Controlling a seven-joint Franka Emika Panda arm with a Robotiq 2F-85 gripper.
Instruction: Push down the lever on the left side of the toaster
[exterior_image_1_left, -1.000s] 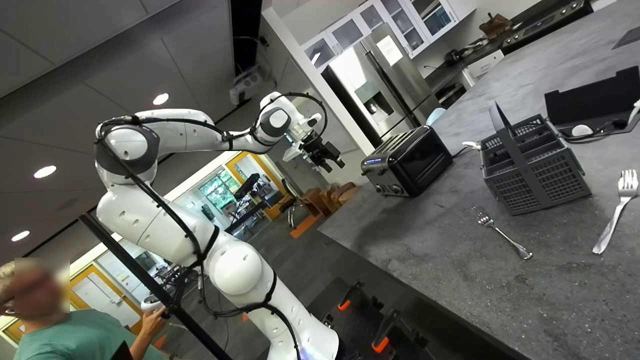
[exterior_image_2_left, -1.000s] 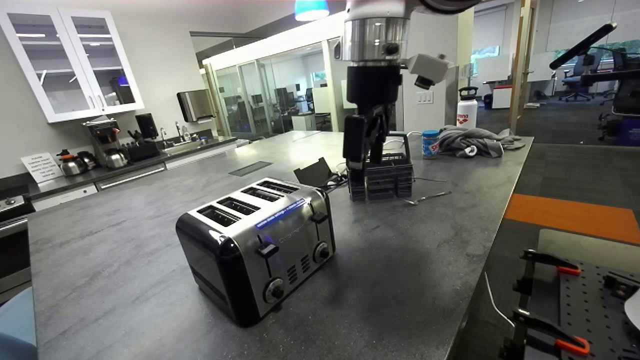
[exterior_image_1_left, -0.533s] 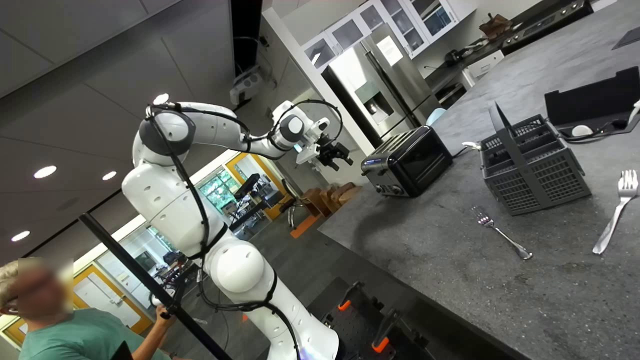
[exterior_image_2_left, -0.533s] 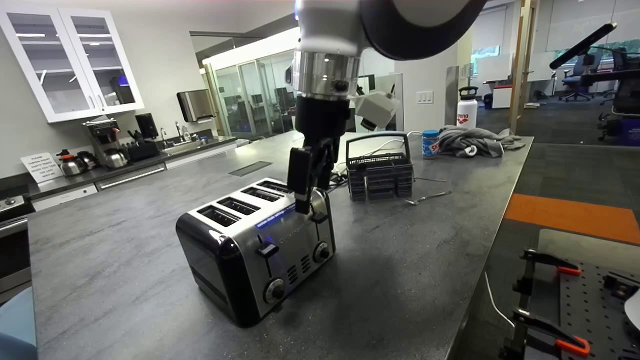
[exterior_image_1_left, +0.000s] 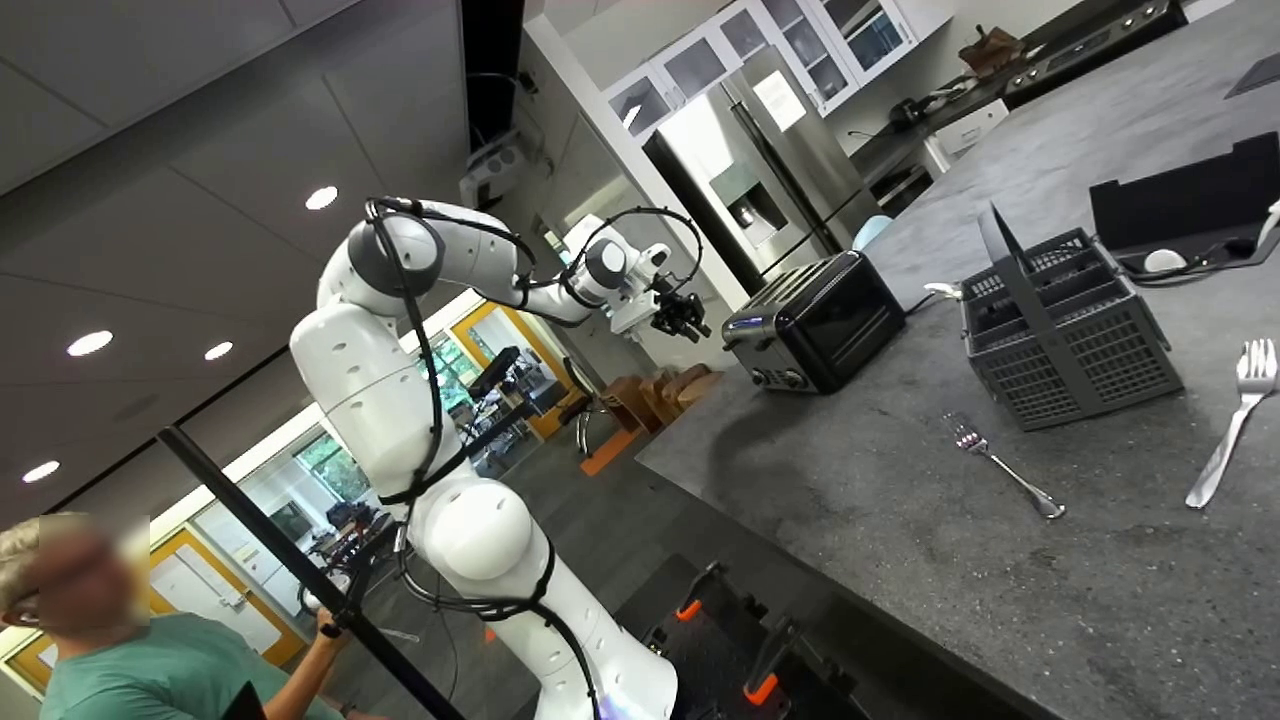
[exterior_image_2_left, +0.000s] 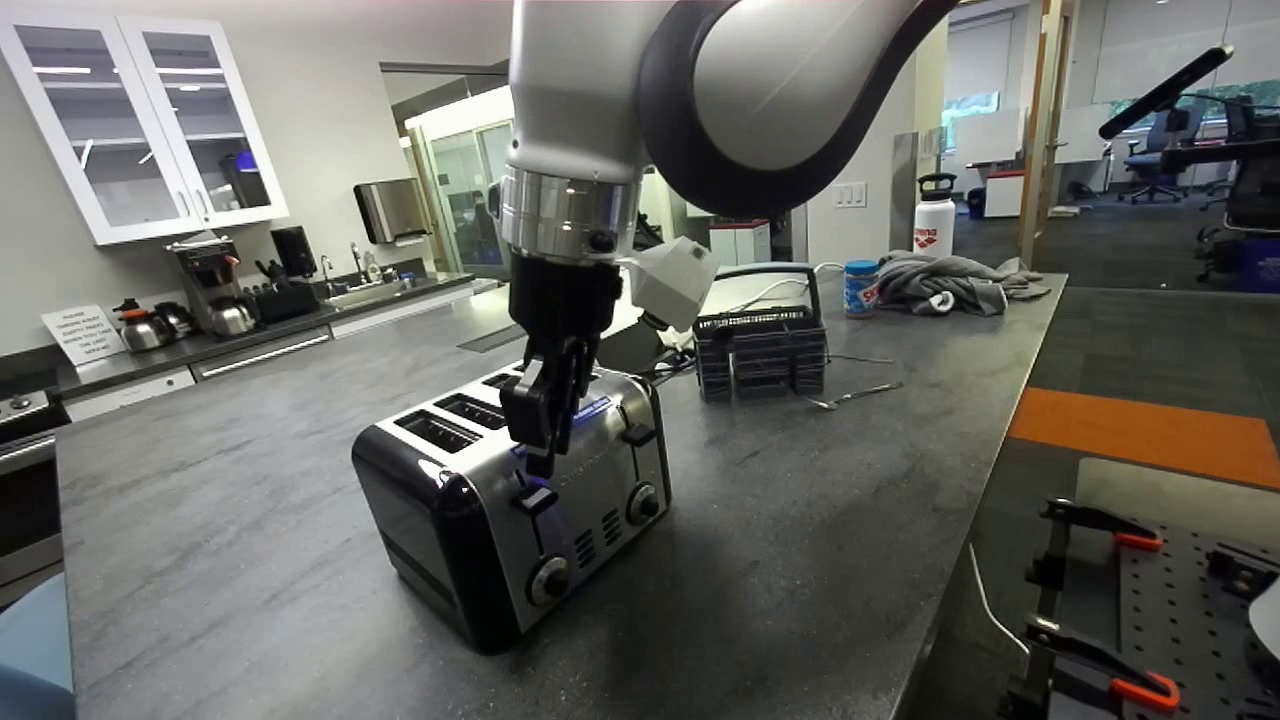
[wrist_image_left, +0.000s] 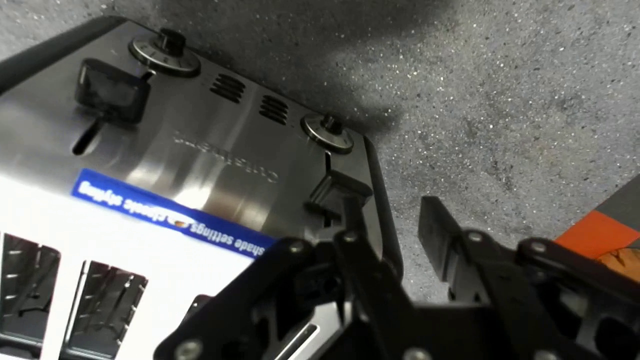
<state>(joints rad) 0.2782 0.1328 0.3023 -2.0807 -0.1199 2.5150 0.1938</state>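
The toaster (exterior_image_2_left: 420, 530) is black and steel, with two levers on its front face. Its left lever (exterior_image_2_left: 537, 500) sits high in its slot, and the right lever (exterior_image_2_left: 638, 435) is similarly high. My gripper (exterior_image_2_left: 548, 440) hangs just above the left lever, in front of the toaster's front face. In the wrist view the picture is upside down, so the left lever (wrist_image_left: 345, 186) appears on the right. There my gripper (wrist_image_left: 392, 215) has a gap between its fingers with nothing in it. One finger (wrist_image_left: 354, 212) overlaps that lever; whether they touch, I cannot tell.
Behind the toaster stands a grey utensil caddy (exterior_image_1_left: 1070, 340). Forks lie near it, one fork (exterior_image_1_left: 1000, 465) on its front side. A blue-lidded jar (exterior_image_2_left: 861, 290) and a grey towel (exterior_image_2_left: 950, 280) sit farther along the counter (exterior_image_2_left: 780, 560). A person (exterior_image_1_left: 150, 640) stands behind the arm.
My gripper has travelled from in front of the caddy across the toaster's front and lowered to above the left lever. Its fingers have come closer together. The toaster has not moved.
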